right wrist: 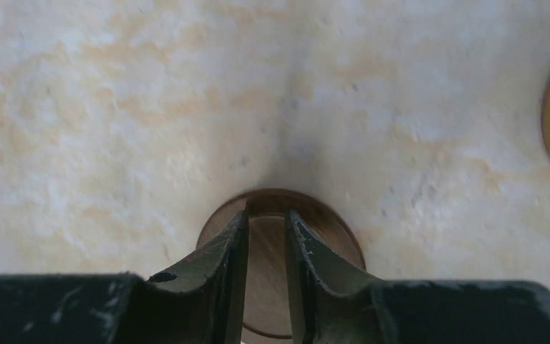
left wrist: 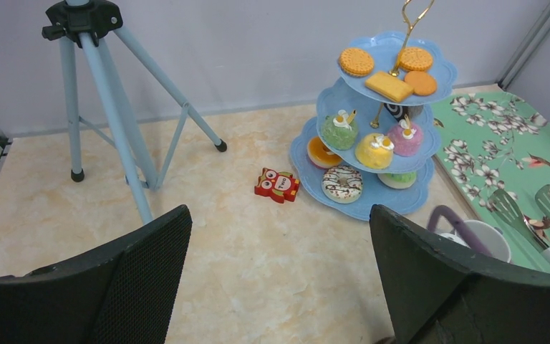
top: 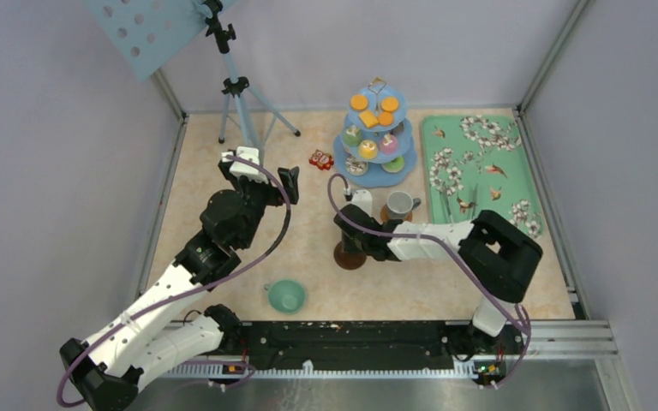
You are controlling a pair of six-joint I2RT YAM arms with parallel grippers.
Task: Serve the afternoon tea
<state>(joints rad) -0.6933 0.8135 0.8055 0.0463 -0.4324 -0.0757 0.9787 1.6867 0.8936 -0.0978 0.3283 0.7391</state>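
Note:
The light-blue three-tier stand (top: 375, 175) stands at the back middle; it also shows in the left wrist view (left wrist: 362, 211), holding orange biscuits (left wrist: 356, 61), cupcakes (left wrist: 339, 131) and a donut (left wrist: 342, 183). The grey-white cup (top: 400, 204) sits on one brown coaster (top: 385, 215). The other coaster (top: 349, 256) lies flat under my right gripper (top: 350, 247). In the right wrist view its jaws (right wrist: 266, 211) stand narrowly apart over that coaster (right wrist: 268, 287), nothing between them. The teal cup (top: 286, 296) stands near the front. My left gripper (top: 266, 175) hangs wide open and empty (left wrist: 279, 222).
The green floral tray (top: 514, 175) lies at the right with metal tongs (top: 463, 205) on it. A red owl toy (top: 320, 159) lies left of the stand. A light-blue tripod (top: 238, 94) stands at the back left. Grey walls surround the table.

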